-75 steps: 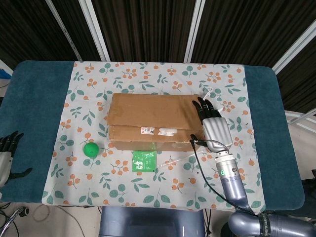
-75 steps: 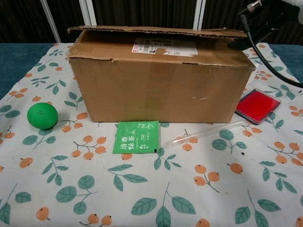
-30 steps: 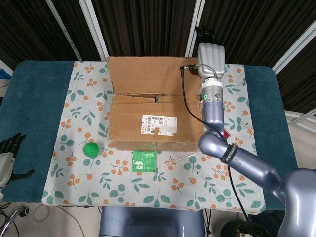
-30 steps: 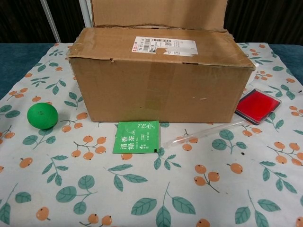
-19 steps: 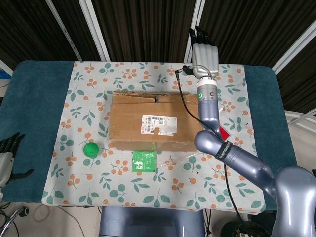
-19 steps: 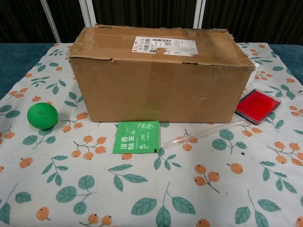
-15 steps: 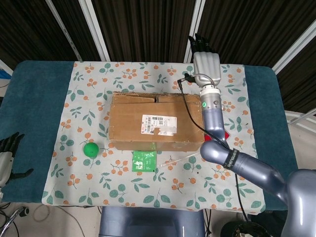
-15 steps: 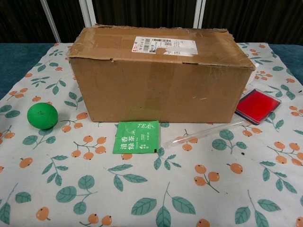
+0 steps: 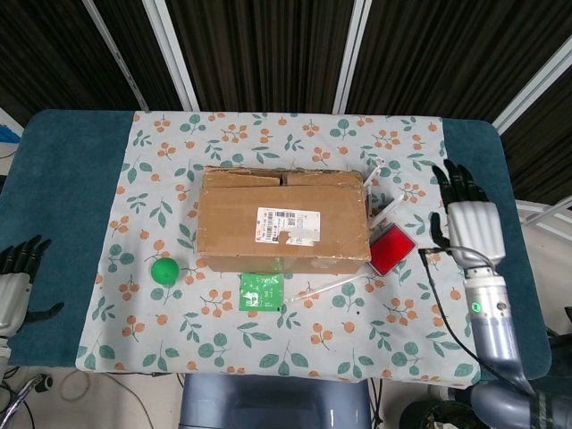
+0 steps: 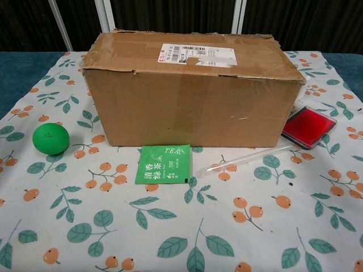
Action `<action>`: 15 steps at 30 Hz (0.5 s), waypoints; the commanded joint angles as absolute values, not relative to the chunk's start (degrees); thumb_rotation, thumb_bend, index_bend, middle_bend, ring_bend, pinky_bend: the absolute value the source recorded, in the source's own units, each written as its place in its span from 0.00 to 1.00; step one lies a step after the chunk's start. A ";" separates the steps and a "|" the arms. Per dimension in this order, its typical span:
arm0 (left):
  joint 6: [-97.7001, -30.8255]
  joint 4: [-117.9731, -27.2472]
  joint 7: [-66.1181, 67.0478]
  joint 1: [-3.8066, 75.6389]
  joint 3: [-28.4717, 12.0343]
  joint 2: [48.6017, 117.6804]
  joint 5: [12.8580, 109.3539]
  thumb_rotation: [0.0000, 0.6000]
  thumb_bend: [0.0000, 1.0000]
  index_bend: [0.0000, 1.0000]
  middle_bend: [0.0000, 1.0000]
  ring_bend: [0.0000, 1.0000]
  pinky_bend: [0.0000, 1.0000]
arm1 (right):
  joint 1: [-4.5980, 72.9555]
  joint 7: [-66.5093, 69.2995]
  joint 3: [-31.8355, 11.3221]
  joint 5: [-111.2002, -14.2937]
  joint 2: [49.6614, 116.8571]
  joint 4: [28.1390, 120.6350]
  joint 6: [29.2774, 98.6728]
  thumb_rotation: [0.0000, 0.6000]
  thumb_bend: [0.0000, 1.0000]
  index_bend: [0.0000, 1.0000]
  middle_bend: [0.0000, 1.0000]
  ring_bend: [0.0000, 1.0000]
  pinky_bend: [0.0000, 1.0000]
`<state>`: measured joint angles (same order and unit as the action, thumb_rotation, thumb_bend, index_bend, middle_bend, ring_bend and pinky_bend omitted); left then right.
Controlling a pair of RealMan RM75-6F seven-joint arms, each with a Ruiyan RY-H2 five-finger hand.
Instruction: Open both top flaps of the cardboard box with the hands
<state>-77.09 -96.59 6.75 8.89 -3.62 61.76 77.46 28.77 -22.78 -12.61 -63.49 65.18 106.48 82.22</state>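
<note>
The cardboard box [image 9: 284,219] stands mid-table on the flowered cloth. Its near top flap [image 9: 286,228], the one with the white label, lies flat over the top. A strip of torn inner cardboard [image 9: 281,177] shows along the far edge, and the far flap is out of sight behind the box. The chest view shows the box [image 10: 190,90] from the front. My right hand [image 9: 469,223] hovers right of the box, fingers spread, holding nothing. At the table's left edge my left hand [image 9: 16,277] is open and empty. The chest view shows neither hand.
A green ball [image 9: 163,271] lies left of the box front. A green tea sachet [image 9: 261,291] and a clear straw [image 9: 326,288] lie before the box. A red stamp pad [image 9: 391,249] sits at its right front corner, between box and right hand.
The far flap stood upright a second ago and has dropped out of sight behind the box. My right hand has left the far side and come to the box's right.
</note>
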 commanded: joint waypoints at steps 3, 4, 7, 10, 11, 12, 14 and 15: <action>-76.91 -99.43 8.28 10.02 -4.29 61.24 78.05 1.00 0.18 0.00 0.00 0.00 0.00 | 21.05 -16.44 -6.18 -69.60 62.51 105.99 87.03 1.00 0.69 0.00 0.00 0.00 0.25; -76.71 -100.03 8.65 10.36 -4.41 60.98 78.34 1.00 0.24 0.00 0.00 0.00 0.00 | 20.10 -15.83 -5.48 -70.31 62.45 105.63 87.68 1.00 0.69 0.00 0.00 0.00 0.25; -76.02 -102.05 10.09 11.64 -5.07 59.99 79.02 1.00 0.43 0.00 0.00 0.00 0.00 | 17.23 -13.16 -3.73 -72.53 63.04 103.73 90.02 1.00 0.70 0.00 0.00 0.00 0.25; -74.32 -105.75 11.74 13.94 -6.91 58.59 78.28 1.00 0.55 0.00 0.00 0.00 0.00 | 15.08 -10.55 -2.63 -74.77 64.83 99.92 91.85 1.00 0.71 0.00 0.00 0.00 0.25; -73.70 -106.90 12.26 14.81 -7.67 58.14 77.89 1.00 0.57 0.00 0.00 0.00 0.00 | 14.67 -9.91 -2.48 -75.27 65.51 98.79 92.19 1.00 0.71 0.00 0.00 0.00 0.25; -72.63 -108.56 12.99 16.15 -8.83 57.47 77.10 1.00 0.57 0.00 0.00 0.00 0.00 | 14.20 -8.92 -2.41 -76.08 66.55 97.17 92.69 1.00 0.71 0.00 0.00 0.00 0.25; -70.68 -110.78 14.15 18.38 -10.62 56.40 75.78 1.00 0.57 0.00 0.00 0.00 0.00 | 13.80 -7.38 -2.51 -77.25 67.93 95.00 93.27 1.00 0.70 0.00 0.00 0.00 0.25; -68.96 -112.24 15.27 20.18 -12.00 55.53 74.28 1.00 0.57 0.00 0.00 0.00 0.00 | 13.70 -6.28 -2.64 -77.89 68.64 93.73 93.27 1.00 0.70 0.00 0.00 0.00 0.25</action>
